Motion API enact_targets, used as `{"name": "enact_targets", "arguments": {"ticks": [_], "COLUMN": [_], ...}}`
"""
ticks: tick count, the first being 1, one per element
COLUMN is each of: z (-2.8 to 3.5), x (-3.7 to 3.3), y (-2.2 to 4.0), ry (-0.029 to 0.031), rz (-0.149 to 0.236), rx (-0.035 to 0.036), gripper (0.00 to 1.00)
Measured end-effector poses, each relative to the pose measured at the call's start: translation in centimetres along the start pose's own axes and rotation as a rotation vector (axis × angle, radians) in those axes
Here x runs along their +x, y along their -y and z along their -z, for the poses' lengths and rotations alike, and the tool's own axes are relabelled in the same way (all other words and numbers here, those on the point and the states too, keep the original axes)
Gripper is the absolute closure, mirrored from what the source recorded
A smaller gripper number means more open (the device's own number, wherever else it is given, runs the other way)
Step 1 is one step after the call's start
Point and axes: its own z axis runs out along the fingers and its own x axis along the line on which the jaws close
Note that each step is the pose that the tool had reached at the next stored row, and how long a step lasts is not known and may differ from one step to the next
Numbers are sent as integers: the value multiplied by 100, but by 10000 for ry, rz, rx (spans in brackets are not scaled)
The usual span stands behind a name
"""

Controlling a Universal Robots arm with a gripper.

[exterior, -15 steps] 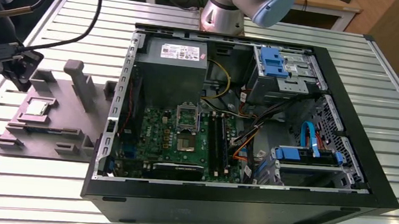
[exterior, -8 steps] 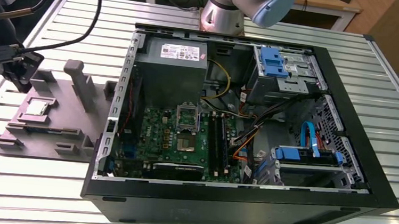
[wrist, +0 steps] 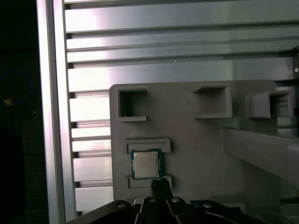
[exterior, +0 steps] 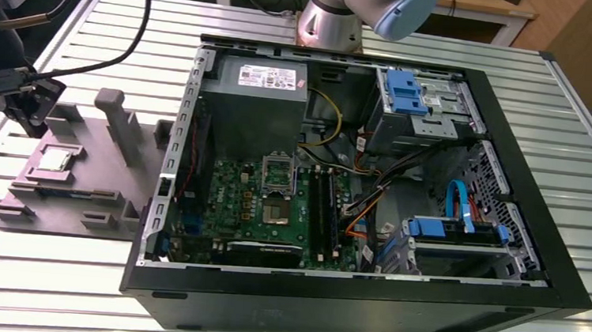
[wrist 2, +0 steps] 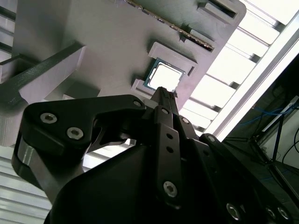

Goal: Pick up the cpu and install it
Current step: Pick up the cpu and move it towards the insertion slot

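Slatted metal table (exterior: 55,274) carries all items. The open black computer case (exterior: 348,313) lies on it towards the exterior view's right; the green motherboard (exterior: 240,201) is exposed inside, with its socket (exterior: 274,212) uncovered. A grey plastic holder (exterior: 105,175) sits on the table just beside the case, on the exterior view's left. The gripper (exterior: 33,118) hangs over that holder; in both wrist views its fingers are pressed together at the tip (wrist 2: 161,89) (wrist: 161,183), grasping nothing. The cpu (exterior: 55,160) lies flat, silvery face up, in a shallow recess of the holder between two raised lips (wrist: 146,164) (wrist 2: 163,76), near the gripper tip; contact cannot be judged.
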Motion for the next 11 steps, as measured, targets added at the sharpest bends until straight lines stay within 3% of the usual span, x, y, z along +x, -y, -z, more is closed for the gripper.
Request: {"name": "enact_targets", "arguments": {"ticks": [6, 11], "z": [-2, -49], "x": [0, 5], "y": [0, 1], "ry": [1, 1], "rz": [0, 0], "rx": [0, -1], "gripper": [90, 90]}}
